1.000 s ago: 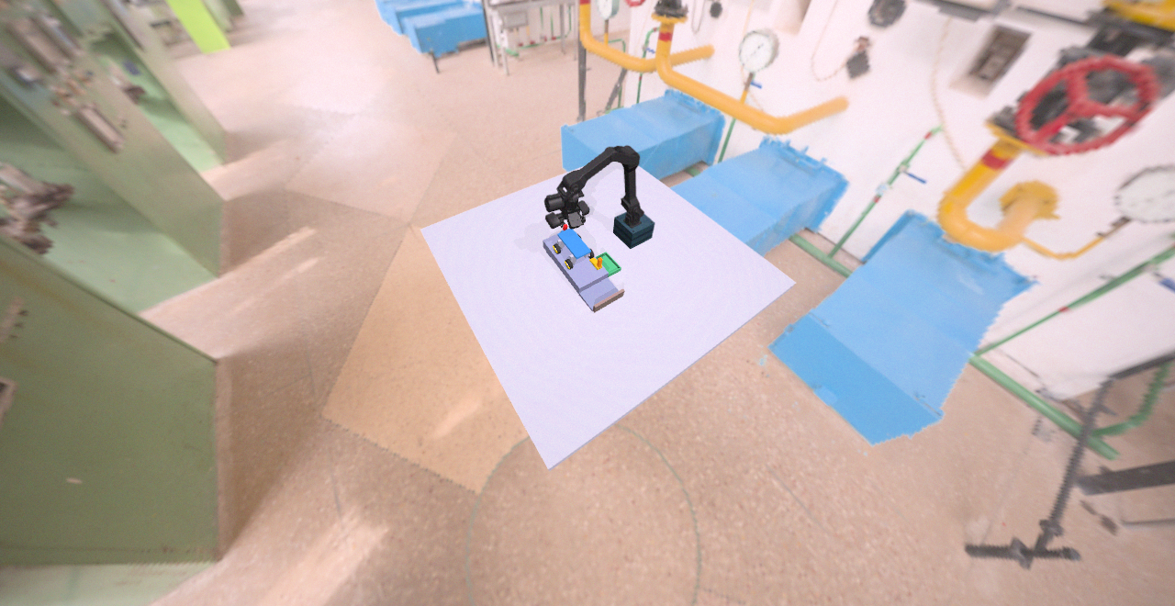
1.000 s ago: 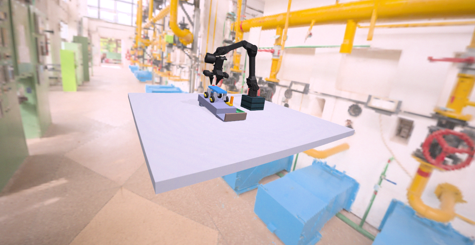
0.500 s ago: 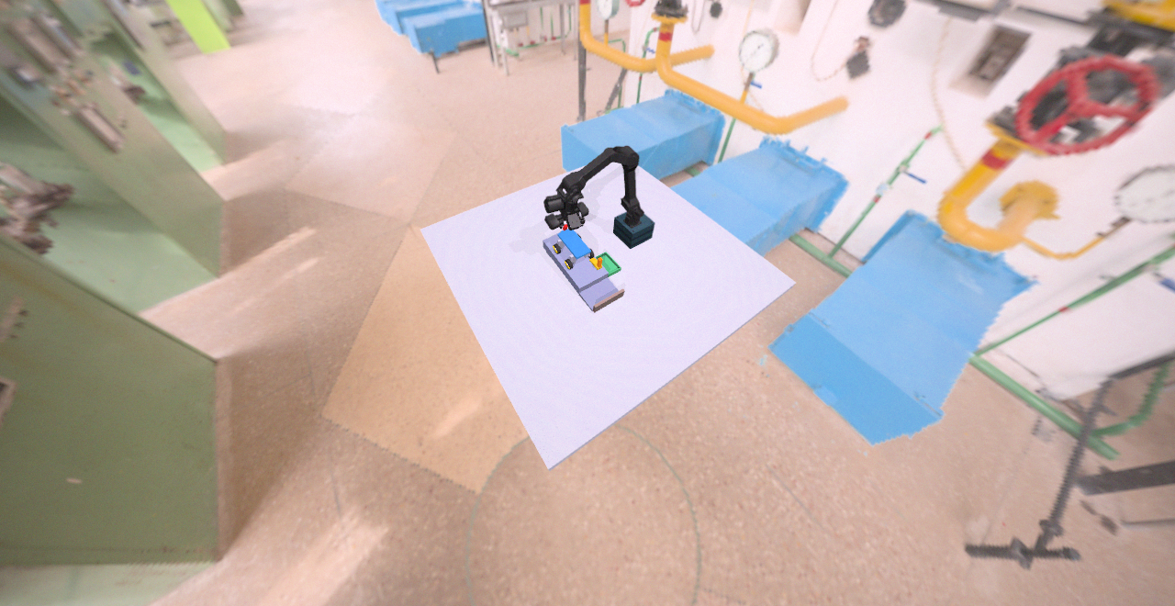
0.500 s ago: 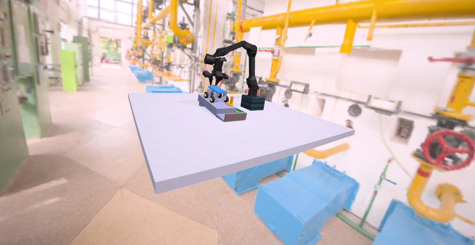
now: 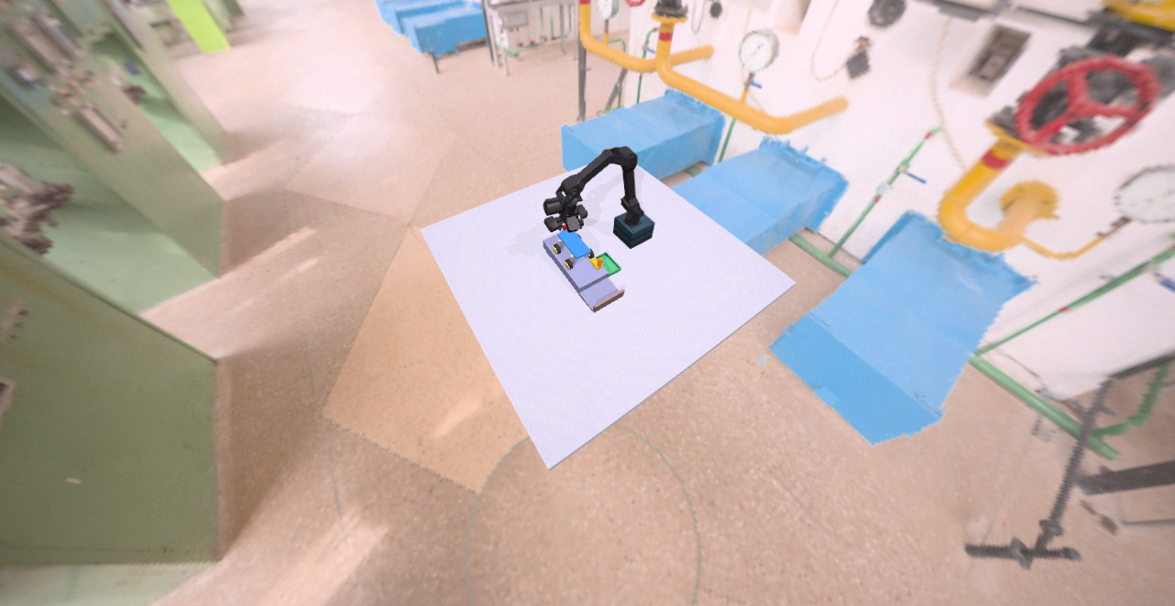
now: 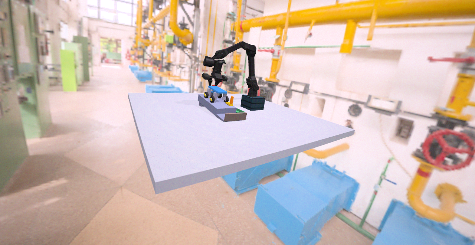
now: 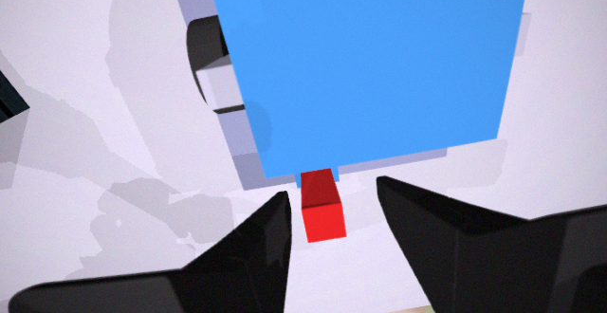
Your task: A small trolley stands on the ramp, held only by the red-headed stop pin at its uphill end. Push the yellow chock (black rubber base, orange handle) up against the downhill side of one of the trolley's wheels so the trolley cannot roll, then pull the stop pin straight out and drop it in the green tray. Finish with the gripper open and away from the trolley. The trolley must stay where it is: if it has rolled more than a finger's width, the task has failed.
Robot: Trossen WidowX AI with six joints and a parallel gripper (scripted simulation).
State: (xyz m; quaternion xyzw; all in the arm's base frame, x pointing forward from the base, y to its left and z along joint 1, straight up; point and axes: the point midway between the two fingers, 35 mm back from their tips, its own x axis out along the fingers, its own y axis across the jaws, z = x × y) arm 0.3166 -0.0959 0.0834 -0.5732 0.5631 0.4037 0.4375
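Observation:
The blue-topped trolley (image 5: 575,244) (image 6: 218,90) (image 7: 370,76) stands on the grey ramp (image 5: 585,281) (image 6: 217,106) (image 7: 239,133). The chock with orange handle and yellow base (image 5: 598,262) (image 6: 231,100) stands at the downhill wheel on the arm's side; I cannot tell if it touches. The red pin head (image 7: 324,223) sticks out at the trolley's uphill end. My gripper (image 5: 565,228) (image 6: 213,84) (image 7: 332,193) is partly open, its fingers on either side of the pin head with a gap at each side. The pin's shaft is hidden. The green tray (image 5: 613,271) (image 6: 239,111) lies beside the ramp.
The arm's dark base block (image 5: 633,230) (image 6: 252,102) stands on the table (image 5: 566,372) (image 6: 232,143) beyond the tray. A brown end board (image 5: 609,299) (image 6: 235,116) closes the ramp's downhill end.

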